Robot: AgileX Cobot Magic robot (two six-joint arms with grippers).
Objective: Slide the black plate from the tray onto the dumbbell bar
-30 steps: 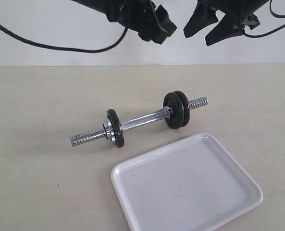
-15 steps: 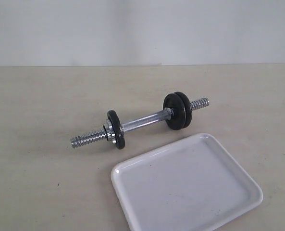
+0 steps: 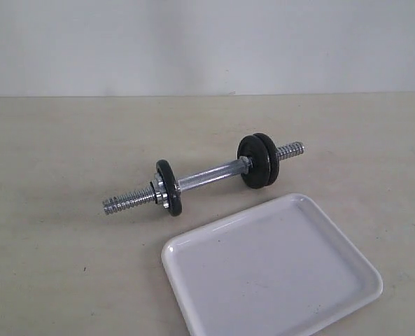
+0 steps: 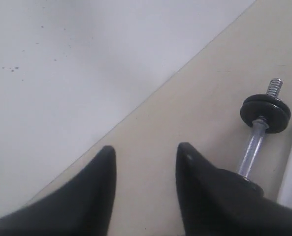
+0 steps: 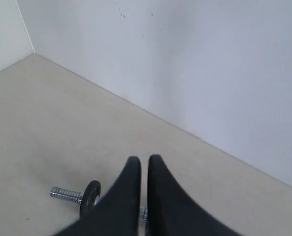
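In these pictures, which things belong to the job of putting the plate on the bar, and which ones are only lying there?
For the job:
- dumbbell bar
- tray, with no plate on it
- pair of black plates at one end of the bar
- single black plate near the other end

Only there:
- table
- wall
Nothing else lies loose.

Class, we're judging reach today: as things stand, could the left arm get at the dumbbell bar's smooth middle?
Probably yes: its jaws stand apart, empty, and only bare table lies between them and the dumbbell bar.
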